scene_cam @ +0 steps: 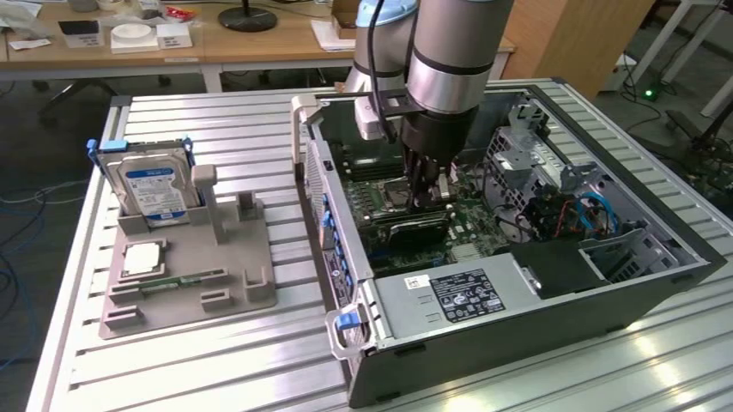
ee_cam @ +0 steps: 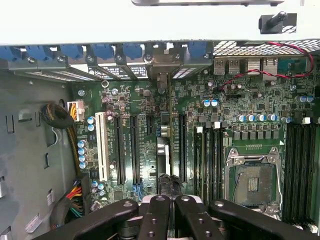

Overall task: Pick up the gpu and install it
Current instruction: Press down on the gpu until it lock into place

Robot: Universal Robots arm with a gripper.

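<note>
GPU card (ee_cam: pixel 164 160) stands on edge in a slot of the green motherboard (ee_cam: pixel 235 100), directly beneath my end effector (ee_cam: pixel 168 202), whose fingers are closed above its upper edge. Black slots flank it closely; the empty processor socket (ee_cam: pixel 254 182) lies further off. I reach down inside the open computer case (scene_cam: pixel 504 335), its walls and drive cage near my arm. On the counter (scene_cam: pixel 206 369) beside the case, a grey holder (scene_cam: pixel 189 283) carries a hard drive (scene_cam: pixel 153 184). My fingers hide little of the card.
</note>
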